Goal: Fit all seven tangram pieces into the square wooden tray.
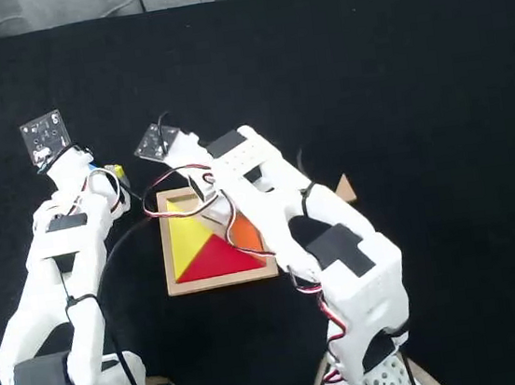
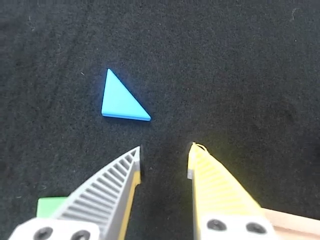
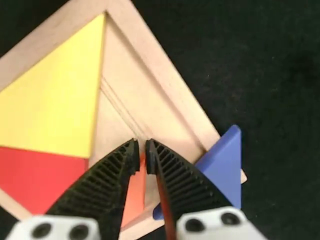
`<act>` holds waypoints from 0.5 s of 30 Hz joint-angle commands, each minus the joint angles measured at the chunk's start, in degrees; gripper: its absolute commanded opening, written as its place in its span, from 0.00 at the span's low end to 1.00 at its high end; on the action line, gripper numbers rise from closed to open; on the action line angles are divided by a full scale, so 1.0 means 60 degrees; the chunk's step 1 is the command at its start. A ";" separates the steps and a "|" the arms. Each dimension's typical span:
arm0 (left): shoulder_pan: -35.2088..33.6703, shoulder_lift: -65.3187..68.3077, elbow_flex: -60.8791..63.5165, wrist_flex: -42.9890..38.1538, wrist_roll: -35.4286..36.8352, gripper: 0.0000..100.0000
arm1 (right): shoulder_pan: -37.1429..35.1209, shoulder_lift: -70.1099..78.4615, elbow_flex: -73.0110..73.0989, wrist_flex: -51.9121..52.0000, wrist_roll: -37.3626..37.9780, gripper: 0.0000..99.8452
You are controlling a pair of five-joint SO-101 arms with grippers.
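**LEFT GRIPPER FACES LIGHT BLUE TRIANGLE; TRAY PARTLY FILLED**

The light blue triangle (image 2: 120, 100) lies flat on the black table cover (image 2: 250, 75), just ahead of the left gripper (image 2: 165, 150) and offset toward its grey finger (image 2: 115, 180). The jaws stand partly open and hold nothing. The square wooden tray (image 3: 172, 87) contains a yellow triangle (image 3: 55, 100), a red triangle (image 3: 35, 180) and an orange piece (image 3: 134, 195). The right gripper (image 3: 141, 150), nearly closed, sits over the orange piece. A dark blue triangle (image 3: 225, 160) overlaps the tray's corner rim.

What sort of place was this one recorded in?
Probably a robotics lab or workshop bench: a black-covered table, two white robot arms mounted at its near edge, and a square wooden tray holding tangram pieces.
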 commanded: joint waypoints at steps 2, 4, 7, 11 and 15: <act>0.0081 -0.0337 -0.0403 -0.0147 0.0059 0.16 | 0.0044 -0.0110 -0.0491 0.0308 0.0103 0.01; 0.0081 -0.0337 -0.0403 -0.0147 0.0059 0.16 | 0.0117 -0.0110 -0.0681 0.0586 0.0352 0.01; 0.0081 -0.0337 -0.0403 -0.0147 0.0059 0.16 | 0.0103 -0.0110 -0.0989 0.1055 0.0469 0.01; 0.0081 -0.0337 -0.0403 -0.0147 0.0059 0.16 | 0.0117 -0.0110 -0.1106 0.1187 0.0484 0.01; 0.0081 -0.0337 -0.0388 -0.0147 0.0059 0.16 | 0.0117 -0.0110 -0.1106 0.1201 0.0513 0.01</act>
